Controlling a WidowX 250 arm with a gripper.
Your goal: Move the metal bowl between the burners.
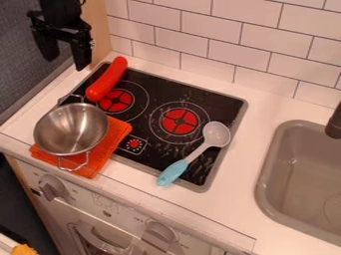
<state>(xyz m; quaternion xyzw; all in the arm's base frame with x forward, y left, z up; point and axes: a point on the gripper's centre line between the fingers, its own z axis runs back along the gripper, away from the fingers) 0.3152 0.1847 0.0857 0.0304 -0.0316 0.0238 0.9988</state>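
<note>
Jaws apart and empty, the arm (61, 17) hangs down at upper left.

Left, gleaming metal bowl (70, 129) | matt cloth (109, 148) right beneath | centre, glossy stovetop (214, 107) | upper left, shiny plastic-looking sausage (108, 79) | right, smooth matt sink (299, 167)!

At 11 o'clock, a black arm (59, 6) and gripper (65, 63) are seen, built with a blocky upright (56, 19), a wide crossbar (63, 33) and two tapering fingers (81, 52), the one toward 3 o'clock pale-flecked.
</note>
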